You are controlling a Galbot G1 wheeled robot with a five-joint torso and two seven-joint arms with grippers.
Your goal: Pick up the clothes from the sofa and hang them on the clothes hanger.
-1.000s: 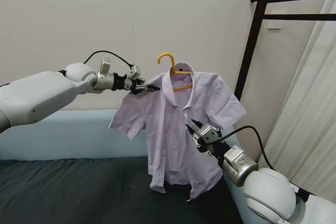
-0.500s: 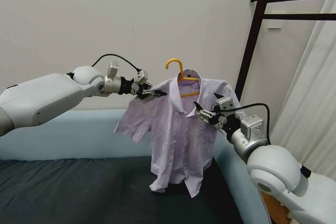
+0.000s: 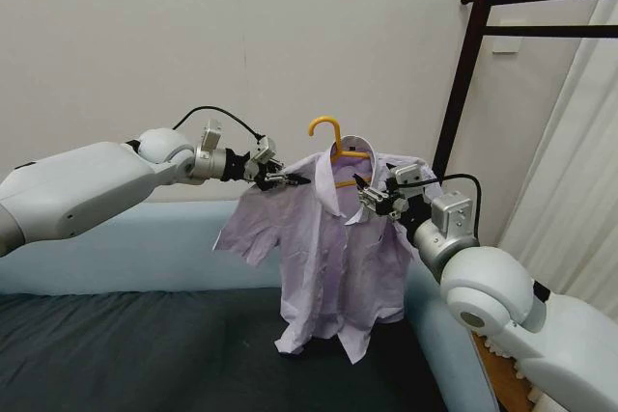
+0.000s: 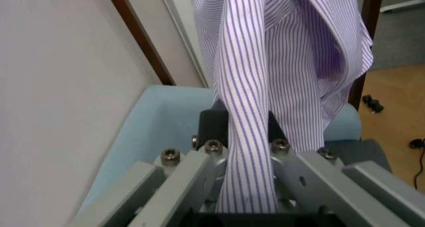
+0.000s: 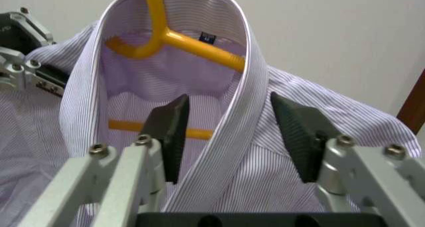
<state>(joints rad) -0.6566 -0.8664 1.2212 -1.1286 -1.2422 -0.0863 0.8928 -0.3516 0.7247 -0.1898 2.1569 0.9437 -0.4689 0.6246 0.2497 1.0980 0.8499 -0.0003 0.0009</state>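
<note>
- The shirt (image 3: pixel 328 248), light with fine purple stripes, hangs over the sofa (image 3: pixel 116 248), its hem touching the seat cushion.
- A yellow hanger (image 5: pixel 154 13) sits inside the shirt's collar. Its hook rises above the collar and rests on nothing.
- The left arm reaches in from the robot's left at shoulder height of the shirt. The left claw (image 3: pixel 293 180) is pressed together on the shirt's shoulder fabric, just beside the collar.
- In the left wrist view, the striped cloth runs straight down between the fingers (image 4: pixel 199 172) of the left claw and is pinched there.
- The right arm comes up from the robot's lower right, with its wrist bent toward the front of the shirt. The right claw (image 3: pixel 365 192) is at the collar opening, below the hanger hook.
- In the right wrist view, the right claw is spread. Its two dark pads (image 5: pixel 174 132) stand on either side of the collar's front edge, with a gap on both sides.
- The same view shows the left claw farther off, at the opposite shoulder of the shirt.
- A dark wooden clothes rack (image 3: pixel 465 74) stands to the robot's right of the shirt, near it but apart from both shirt and hanger.
</note>
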